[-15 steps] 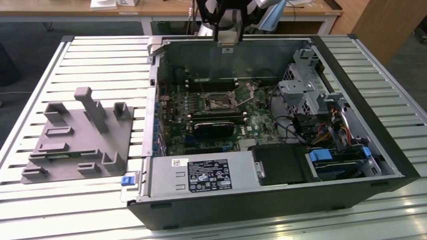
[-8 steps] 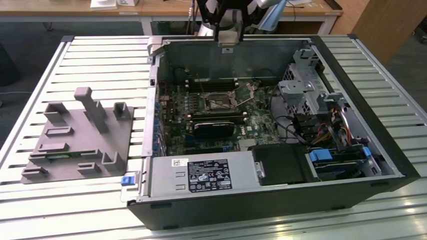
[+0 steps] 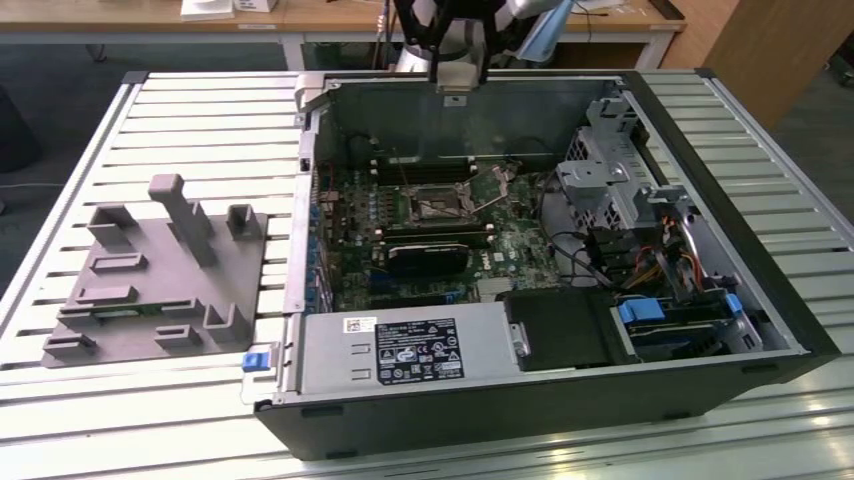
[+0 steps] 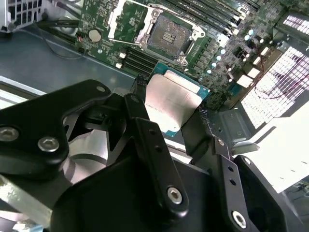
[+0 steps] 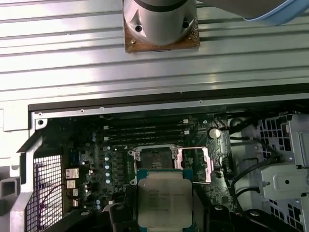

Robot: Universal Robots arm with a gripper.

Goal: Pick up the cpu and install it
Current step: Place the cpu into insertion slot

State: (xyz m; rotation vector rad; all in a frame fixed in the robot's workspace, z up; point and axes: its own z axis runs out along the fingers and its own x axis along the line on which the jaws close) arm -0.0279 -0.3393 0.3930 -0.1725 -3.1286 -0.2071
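So the gripper [image 4: 169,115] has the cpu [image 4: 171,101] pinched by two opposite edges, one of its fingers [image 4: 145,130] on each side. The shiny lid faces the camera in both wrist views.

The bit that matters is that the open socket [image 4: 169,36] lies straight ahead of the chip, out past the fingertips. The cpu isn't seated in it, it's just hanging in the grip.

In the first wrist view the cpu [image 5: 163,198] looks squared up with the socket [image 5: 153,157], edges roughly parallel. The metal plate [image 5: 193,164] is flipped open beside it.

In the exterior view the arm [image 3: 454,40] sits top centre over the far wall of the case [image 3: 790,290], with the socket [image 3: 438,207] near mid-frame. My guess is the chip's well above the board.
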